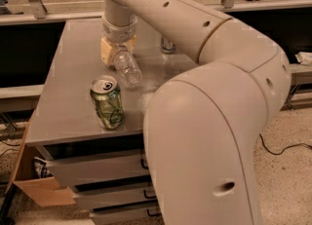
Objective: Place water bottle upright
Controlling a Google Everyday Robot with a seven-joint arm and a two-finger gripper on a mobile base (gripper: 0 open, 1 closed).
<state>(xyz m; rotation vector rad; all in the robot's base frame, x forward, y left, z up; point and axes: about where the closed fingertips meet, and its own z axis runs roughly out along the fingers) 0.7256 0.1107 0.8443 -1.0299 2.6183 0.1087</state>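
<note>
The water bottle is clear and ribbed. It lies on its side on the grey tabletop, its far end between the gripper's yellowish fingers and its near end pointing toward the camera. The gripper hangs from the white wrist at the back middle of the table and is closing on the bottle. The bottle's cap is hidden by the gripper. The green drink can stands upright just in front and left of the bottle. The slim blue-and-silver can shows only partly behind the arm.
The big white arm fills the right half of the view and hides the table's right side. Drawers sit under the tabletop. A cardboard box stands on the floor at lower left. A rail runs behind the table.
</note>
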